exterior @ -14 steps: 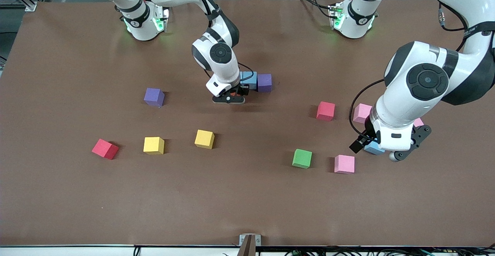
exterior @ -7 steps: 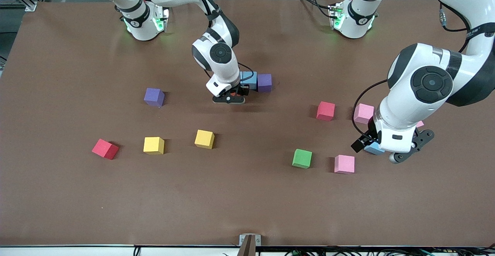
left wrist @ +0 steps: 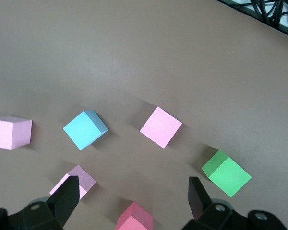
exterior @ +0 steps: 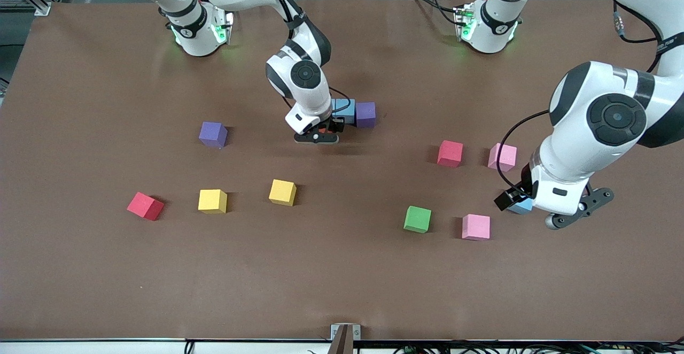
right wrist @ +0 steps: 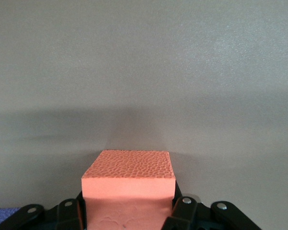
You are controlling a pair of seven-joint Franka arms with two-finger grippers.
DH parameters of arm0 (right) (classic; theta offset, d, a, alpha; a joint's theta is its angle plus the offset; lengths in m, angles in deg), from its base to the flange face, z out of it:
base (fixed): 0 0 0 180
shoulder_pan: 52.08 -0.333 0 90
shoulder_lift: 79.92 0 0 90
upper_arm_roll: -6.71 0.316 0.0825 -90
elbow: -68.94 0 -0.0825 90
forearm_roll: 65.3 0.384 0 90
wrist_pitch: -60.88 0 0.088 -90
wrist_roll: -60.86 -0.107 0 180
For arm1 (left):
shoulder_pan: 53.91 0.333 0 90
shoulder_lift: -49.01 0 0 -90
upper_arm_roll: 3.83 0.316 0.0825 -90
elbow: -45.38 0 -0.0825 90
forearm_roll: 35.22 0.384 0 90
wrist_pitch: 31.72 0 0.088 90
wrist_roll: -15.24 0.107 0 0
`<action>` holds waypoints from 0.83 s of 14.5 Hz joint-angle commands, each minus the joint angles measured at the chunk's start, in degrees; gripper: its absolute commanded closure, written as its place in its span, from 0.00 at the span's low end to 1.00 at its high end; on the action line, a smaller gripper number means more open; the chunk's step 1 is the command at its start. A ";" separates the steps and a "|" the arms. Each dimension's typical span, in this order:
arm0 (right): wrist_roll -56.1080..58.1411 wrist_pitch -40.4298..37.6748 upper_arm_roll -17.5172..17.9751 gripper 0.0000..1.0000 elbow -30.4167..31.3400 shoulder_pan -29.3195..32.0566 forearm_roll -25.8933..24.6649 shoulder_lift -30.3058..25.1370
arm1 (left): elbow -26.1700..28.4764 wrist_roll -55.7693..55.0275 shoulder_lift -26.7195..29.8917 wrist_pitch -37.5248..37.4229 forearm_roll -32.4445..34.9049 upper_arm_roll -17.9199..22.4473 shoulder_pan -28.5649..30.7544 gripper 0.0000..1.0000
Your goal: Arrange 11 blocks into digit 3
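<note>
Foam cubes in bright, plain colours dot a brown table — a purple cube, a red cube and two yellow cubes toward the right arm's end. Elsewhere: another red cube, a green cube, pink cubes, a light blue cube. The orange cube shows a pebbled texture — the arms are white, their grippers black.
</note>
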 commanded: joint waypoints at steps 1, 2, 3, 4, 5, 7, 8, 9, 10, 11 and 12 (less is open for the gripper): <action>-0.99 0.26 -0.38 1.00 -0.32 -0.90 0.21 0.88 | -0.64 4.37 1.41 -3.81 -0.66 -0.15 0.61 0.00; -0.99 0.26 -0.38 0.99 -0.24 -0.90 0.21 0.88 | -1.08 6.82 1.67 -5.65 -0.66 -0.24 0.78 0.00; -0.99 0.26 -0.38 0.99 -0.15 -0.99 0.21 0.88 | -2.39 9.46 1.93 -6.45 -0.74 -0.15 0.78 0.00; -0.99 0.26 -0.38 0.99 -0.15 -1.07 0.21 0.88 | -3.27 12.01 1.94 -7.33 -0.83 -0.15 0.78 0.00; -0.99 0.35 -0.38 0.99 -0.15 -1.08 0.21 0.88 | -3.37 14.12 1.76 -7.52 -0.92 -0.07 0.87 0.00; -0.99 0.35 -0.38 0.99 -0.15 -1.08 0.21 0.88 | -3.28 16.33 -0.16 -7.52 -0.75 0.11 2.97 0.00; -0.99 0.26 -0.38 0.99 -0.24 -1.08 0.21 0.88 | -3.37 18.25 -1.74 -7.52 -0.83 0.02 3.94 0.00; -1.07 0.17 -0.38 0.99 -0.15 -1.08 0.21 0.88 | -3.28 20.27 -2.10 -7.43 -0.75 0.11 4.30 0.00; -1.42 0.17 -0.38 0.99 -0.15 -0.99 0.21 0.88 | -3.37 21.34 -2.19 -7.43 -0.83 0.11 4.39 0.00; -1.51 0.17 -0.38 0.99 -0.15 -1.07 0.21 0.88 | -3.28 21.35 -2.37 -7.43 -0.83 0.11 4.30 0.00; -1.51 0.26 -0.38 0.99 -0.15 -1.08 0.21 0.88 | -3.28 21.26 -3.15 -7.25 -0.49 0.20 4.12 0.00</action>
